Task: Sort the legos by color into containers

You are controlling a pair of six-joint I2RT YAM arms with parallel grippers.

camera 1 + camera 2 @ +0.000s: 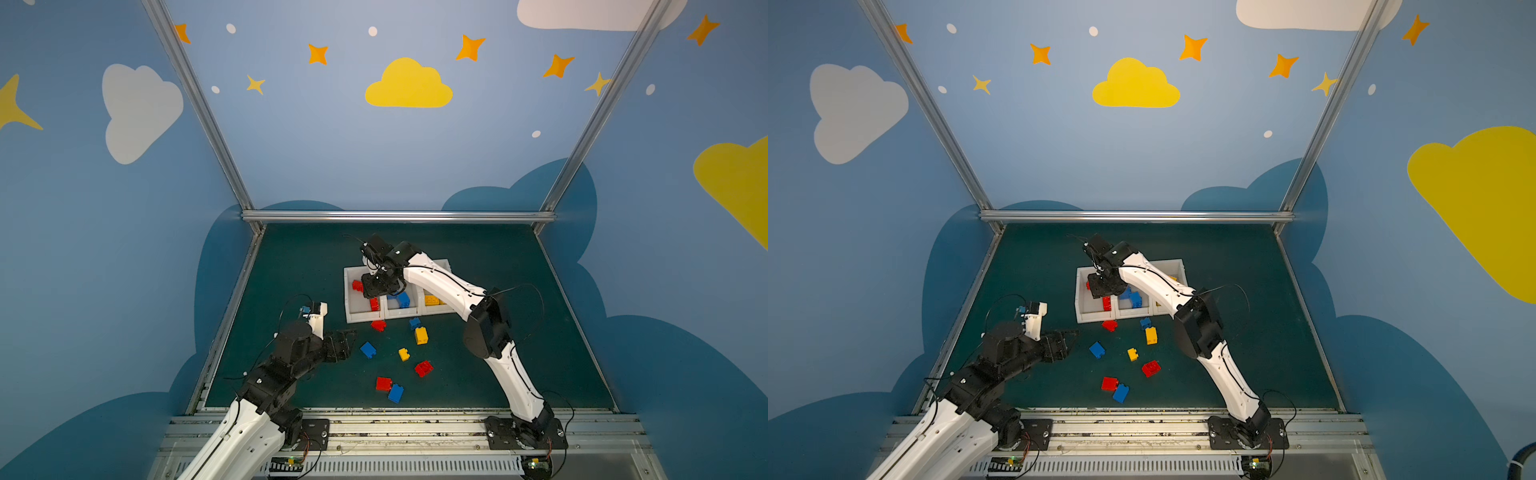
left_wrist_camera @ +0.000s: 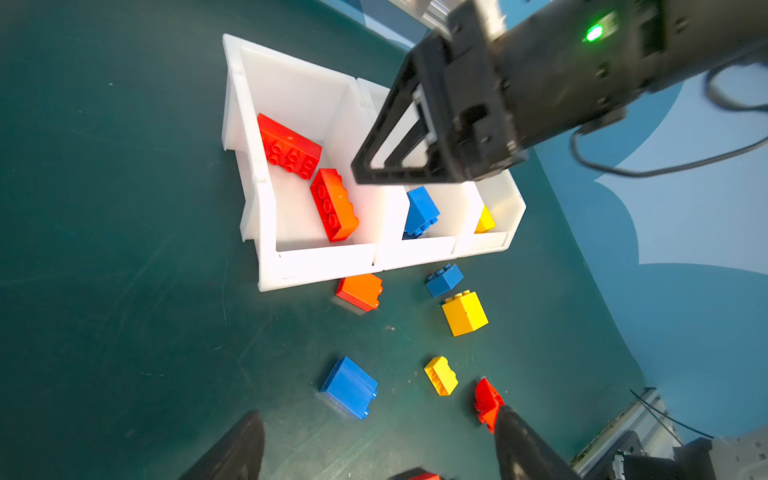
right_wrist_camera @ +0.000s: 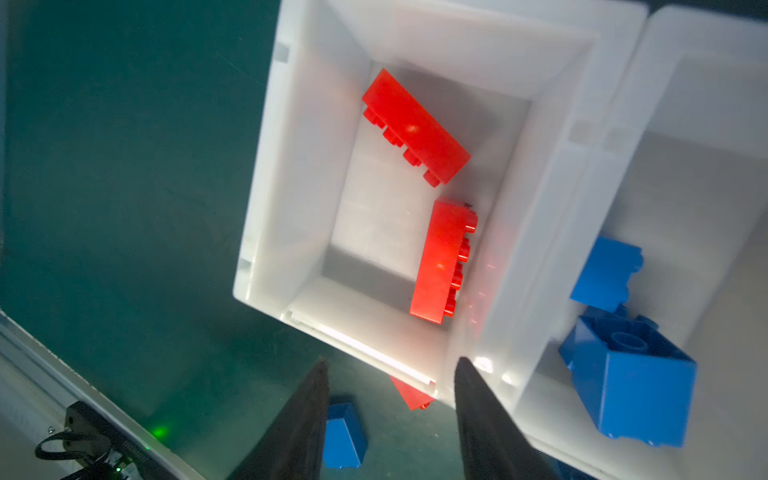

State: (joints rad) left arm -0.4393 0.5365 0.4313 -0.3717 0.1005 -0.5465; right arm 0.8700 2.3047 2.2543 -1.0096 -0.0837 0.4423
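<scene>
Right gripper (image 3: 390, 363) hung above red bin (image 1: 347, 291), near its front wall; jaws parted, nothing between them. Red bricks (image 3: 415, 129), two, lay inside that bin.

Left gripper (image 1: 350, 343) sat low over bench (image 1: 291, 270), spread wide, empty.

Blue brick (image 1: 368, 349) lay on its side on bench, just beside left gripper, ahead of its fingertips toward bench middle. Left arm clearly nearer; right arm well apart, up at bins. Likely next pick: blue brick, bound for blue bin (image 1: 401, 312).
</scene>
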